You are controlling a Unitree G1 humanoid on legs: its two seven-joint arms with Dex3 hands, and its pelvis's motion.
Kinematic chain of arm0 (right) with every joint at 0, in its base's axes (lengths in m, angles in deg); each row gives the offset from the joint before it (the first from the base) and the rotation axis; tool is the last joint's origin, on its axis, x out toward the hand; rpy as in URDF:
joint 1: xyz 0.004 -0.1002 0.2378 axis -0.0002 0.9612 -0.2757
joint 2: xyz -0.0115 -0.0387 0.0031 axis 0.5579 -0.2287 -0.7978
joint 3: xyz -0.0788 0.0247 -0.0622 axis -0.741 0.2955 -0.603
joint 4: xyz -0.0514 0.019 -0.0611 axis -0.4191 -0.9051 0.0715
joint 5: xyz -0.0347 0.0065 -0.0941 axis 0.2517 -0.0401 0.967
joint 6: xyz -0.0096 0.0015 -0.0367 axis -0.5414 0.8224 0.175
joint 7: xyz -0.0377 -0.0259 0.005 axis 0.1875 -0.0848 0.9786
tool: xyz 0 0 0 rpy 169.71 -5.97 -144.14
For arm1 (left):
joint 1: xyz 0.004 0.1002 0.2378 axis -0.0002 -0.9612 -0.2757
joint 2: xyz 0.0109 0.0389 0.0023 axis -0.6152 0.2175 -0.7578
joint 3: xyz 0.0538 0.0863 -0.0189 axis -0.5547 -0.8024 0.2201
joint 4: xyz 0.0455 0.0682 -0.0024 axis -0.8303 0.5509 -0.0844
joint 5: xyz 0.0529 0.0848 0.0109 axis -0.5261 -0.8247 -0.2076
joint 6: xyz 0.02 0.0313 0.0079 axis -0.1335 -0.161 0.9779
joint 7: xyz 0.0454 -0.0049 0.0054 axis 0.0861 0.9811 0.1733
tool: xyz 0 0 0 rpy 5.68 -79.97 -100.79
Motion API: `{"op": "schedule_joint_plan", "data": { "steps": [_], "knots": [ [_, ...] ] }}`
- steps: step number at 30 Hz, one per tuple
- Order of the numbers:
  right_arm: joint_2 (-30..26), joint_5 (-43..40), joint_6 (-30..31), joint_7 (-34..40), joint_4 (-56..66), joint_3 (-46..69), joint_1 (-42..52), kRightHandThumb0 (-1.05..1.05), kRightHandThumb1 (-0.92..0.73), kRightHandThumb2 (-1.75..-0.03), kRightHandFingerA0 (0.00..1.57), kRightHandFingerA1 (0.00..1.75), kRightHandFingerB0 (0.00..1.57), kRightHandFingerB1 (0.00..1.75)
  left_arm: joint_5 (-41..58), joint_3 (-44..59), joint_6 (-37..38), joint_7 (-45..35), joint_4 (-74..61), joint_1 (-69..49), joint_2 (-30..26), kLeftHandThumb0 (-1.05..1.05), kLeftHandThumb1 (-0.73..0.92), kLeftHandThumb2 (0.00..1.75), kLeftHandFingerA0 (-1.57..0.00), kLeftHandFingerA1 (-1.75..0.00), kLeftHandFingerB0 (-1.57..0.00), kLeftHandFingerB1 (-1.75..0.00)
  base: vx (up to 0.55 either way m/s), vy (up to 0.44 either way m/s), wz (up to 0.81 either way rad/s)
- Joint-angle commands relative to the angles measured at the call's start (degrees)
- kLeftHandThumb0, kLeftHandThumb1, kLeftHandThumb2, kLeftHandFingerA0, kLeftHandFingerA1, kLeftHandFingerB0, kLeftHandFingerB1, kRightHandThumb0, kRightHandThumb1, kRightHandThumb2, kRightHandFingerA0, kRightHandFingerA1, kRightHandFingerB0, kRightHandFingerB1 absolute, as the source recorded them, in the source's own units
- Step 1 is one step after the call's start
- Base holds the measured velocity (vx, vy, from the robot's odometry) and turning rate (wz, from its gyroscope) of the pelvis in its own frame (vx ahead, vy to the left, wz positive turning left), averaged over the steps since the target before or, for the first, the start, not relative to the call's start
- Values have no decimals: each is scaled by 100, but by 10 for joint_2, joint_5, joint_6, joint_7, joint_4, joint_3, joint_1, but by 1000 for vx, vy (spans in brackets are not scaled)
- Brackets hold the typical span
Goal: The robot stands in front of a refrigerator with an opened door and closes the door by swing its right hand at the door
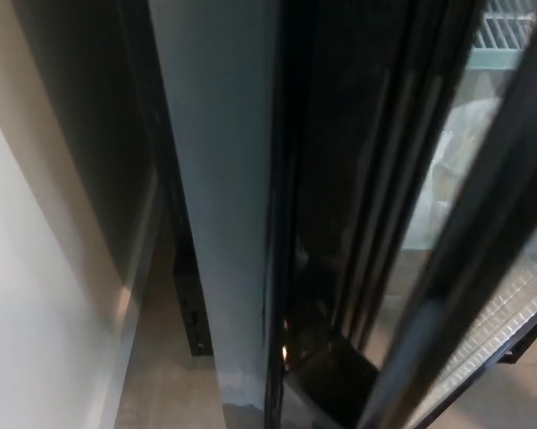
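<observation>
- Though I look down at the work, neither of my hands shows, so I cannot tell whether either is wide or closed.
- Nearest me, the door (469, 232) stands ajar: its dark frame runs as a diagonal from the lower middle to the upper right, with glass beyond it.
- Just behind the frame is the open gap of the refrigerator (339, 179), dark inside, with a small warm glint low down.
- My worry, as a judgement: swinging my right hand unseen, I may strike the glass instead of the frame, or clip the door's edge and glance off, leaving it half shut.
- Another risk: too weak a swing and the door may stop short of the seal.
- A pale grey panel (219, 197) stands upright left of the gap; a white wall (36, 295) lies further left.
- Farthest, a white wire shelf (509, 31) shows through the glass; pale contents below it are too blurred to name.
- The floor (165, 375) shows tan between wall and panel.
</observation>
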Motion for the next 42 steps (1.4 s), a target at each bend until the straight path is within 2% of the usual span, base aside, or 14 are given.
{"op": "schedule_joint_plan", "data": {
  "steps": [1, 7, 9, 11, 14, 16, 17, 18, 20, 26, 30, 31, 39, 42],
  "knots": [
    [-14, 1, -16, 7, -9, 8, -14, -55, -80, -65, 24, 29, 28, 30, -7, -3, 13, -8, 12, 19, -7, -52, 62, 91, -33, -50, -23, -44, 0, 0, 0],
    [-28, -18, -39, -5, 2, 35, -5, -60, -80, -64, 21, 28, 26, 29, -14, -10, 15, -3, 16, 24, -1, -52, 62, 92, -33, -50, -23, -44, 0, 0, 0],
    [-46, -43, -126, 12, 86, 64, 37, -60, -80, -65, 25, 30, 27, 30, -9, -7, 22, -10, 19, 29, 0, -52, 62, 92, -33, -51, -23, -45, 0, 0, 0],
    [-53, -50, -138, 9, 134, 77, 57, -60, -80, -65, 25, 30, 27, 30, -12, -9, 22, -9, 22, 32, 1, -52, 62, 92, -33, -51, -23, -45, 0, 0, 0],
    [-92, -83, -115, -40, 522, 133, 240, -57, -78, -64, 34, 33, 30, 30, -18, -14, 21, -4, 20, 33, 3, -51, 62, 92, -35, -51, -24, -45, 0, 0, 0],
    [-98, -85, -118, -48, 656, 158, 318, -58, -77, -63, 36, 34, 31, 31, -18, -14, 23, 0, 22, 30, 4, -49, 61, 93, -37, -53, -25, -46, 0, 0, 0],
    [-100, -83, -128, -50, 720, 177, 350, -55, -61, -97, 33, 52, 16, 44, -16, -13, 21, -1, 23, 33, 5, -49, 61, 92, -37, -53, -25, -46, 0, 0, 0],
    [-99, -89, -143, -55, 809, 205, 394, -55, -61, -95, 33, 52, 18, 44, -13, -10, 19, -3, 25, 38, 8, -50, 61, 92, -36, -52, -25, -46, 0, 0, 0],
    [-91, -143, -153, -72, 922, 249, 440, -59, -62, -94, 33, 50, 21, 43, -17, -13, 14, -3, 26, 53, 12, -54, 62, 92, -35, -51, -26, -45, 0, 0, 0],
    [-59, -210, -218, -59, 1066, 301, 508, -59, -62, -94, 39, 53, 28, 47, -19, -15, 28, -2, 24, 30, -2, -50, 61, 93, -36, -53, -25, -46, 0, 0, 0],
    [-30, -252, -212, -29, 1208, 364, 485, -58, -62, -94, 39, 52, 30, 46, -24, -20, 14, 0, 26, 42, -1, -48, 61, 93, -36, -53, -23, -45, 0, 0, 0],
    [-24, -252, -211, -22, 1223, 369, 476, -52, -69, -62, 48, 37, 42, 35, -23, -19, 13, 0, 26, 44, -1, -49, 61, 93, -36, -53, -23, -45, 0, 0, 0],
    [19, -210, -178, 22, 1319, 354, 389, -45, -70, -61, 50, 38, 47, 37, -22, -17, 19, 2, 24, 43, -4, -50, 61, 93, -36, -53, -23, -45, 0, 0, 0],
    [54, -122, -156, 30, 1331, 259, 251, -45, -66, -60, 42, 38, 48, 37, -26, -21, 23, 2, 24, 38, -9, -50, 64, 95, -37, -53, -25, -46, 0, 0, 0]
  ]
}}
